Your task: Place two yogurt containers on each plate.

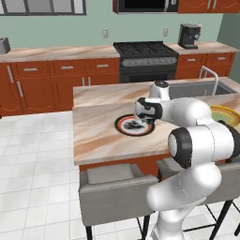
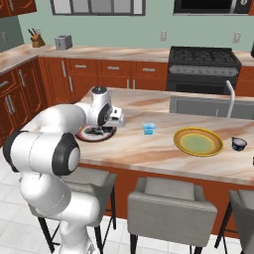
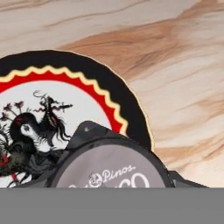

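our claw [image 1: 140, 123] holds a light, rigid cup [image 3: 111, 164] by its sides just above the plate [image 3: 127, 105].

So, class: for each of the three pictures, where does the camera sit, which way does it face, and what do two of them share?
Left base view: behind the arm's left, facing the island and stove; arm at lower right.
Right base view: behind the arm's right, facing the island, blue cup and yellow plate; arm at lower left.
Hand view: on the hand, looking down at a grey-topped cup.
All share the red-ringed plate.
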Robot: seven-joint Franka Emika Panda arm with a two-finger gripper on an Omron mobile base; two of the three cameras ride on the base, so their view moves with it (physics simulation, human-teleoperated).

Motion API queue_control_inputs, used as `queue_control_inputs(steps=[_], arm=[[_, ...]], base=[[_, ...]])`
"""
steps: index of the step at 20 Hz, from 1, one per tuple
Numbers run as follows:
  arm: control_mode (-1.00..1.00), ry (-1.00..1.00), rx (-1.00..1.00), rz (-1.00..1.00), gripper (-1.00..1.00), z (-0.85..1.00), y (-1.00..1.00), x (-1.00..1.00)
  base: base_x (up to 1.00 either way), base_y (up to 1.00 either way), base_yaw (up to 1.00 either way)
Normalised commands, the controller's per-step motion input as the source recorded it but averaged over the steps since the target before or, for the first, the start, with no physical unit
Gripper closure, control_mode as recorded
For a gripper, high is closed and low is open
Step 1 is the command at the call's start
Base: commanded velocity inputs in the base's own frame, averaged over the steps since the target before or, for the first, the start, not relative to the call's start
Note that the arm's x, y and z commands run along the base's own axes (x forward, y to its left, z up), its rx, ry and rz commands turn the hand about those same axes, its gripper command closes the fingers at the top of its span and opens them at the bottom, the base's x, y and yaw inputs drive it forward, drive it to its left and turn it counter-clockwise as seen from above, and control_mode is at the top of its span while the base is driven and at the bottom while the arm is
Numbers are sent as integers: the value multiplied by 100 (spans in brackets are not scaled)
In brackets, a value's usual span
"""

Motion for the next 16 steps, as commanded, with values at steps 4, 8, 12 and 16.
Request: queue_control_inputs(steps=[4,8,12,16], arm=[[-100,0,4,0,100,6,97,1],[-100,6,16,0,100,1,76,0],[-100,0,22,0,100,3,41,-4],[-100,-3,16,0,100,-11,0,-3]], base=[[0,0,0],[0,0,0],[0,0,0],[0,0,0]])
